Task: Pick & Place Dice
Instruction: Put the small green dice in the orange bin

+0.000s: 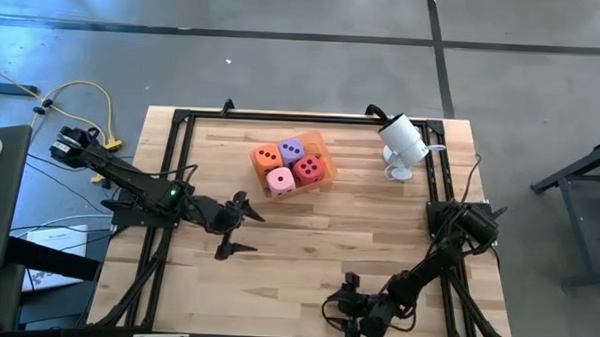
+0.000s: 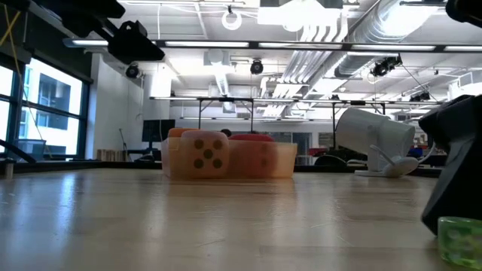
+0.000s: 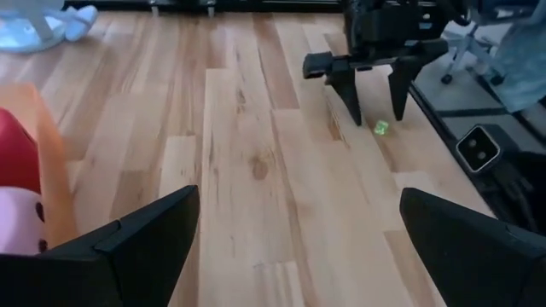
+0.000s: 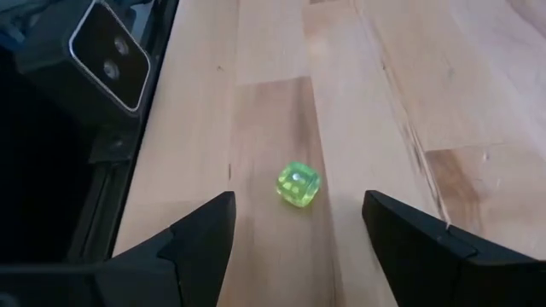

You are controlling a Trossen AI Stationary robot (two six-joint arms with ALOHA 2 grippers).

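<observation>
Small green die [image 4: 298,184] between spread right jaws, apparently untouched, left jaws spread too

Overhead cam angled down, whole table [image 1: 308,229]. Low cam at tabletop level, facing room. Left wrist cam looks ahead past own fingers toward right gripper [image 3: 373,98]; right wrist close on tabletop.

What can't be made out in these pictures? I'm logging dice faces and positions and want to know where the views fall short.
- Purple die: hidden in the low view behind the red die and the tray wall.
- Pink die: cut off by the left wrist view's edge.
- Green die: pips too blurred in the right wrist view; in the high view, hidden under the right gripper.
</observation>
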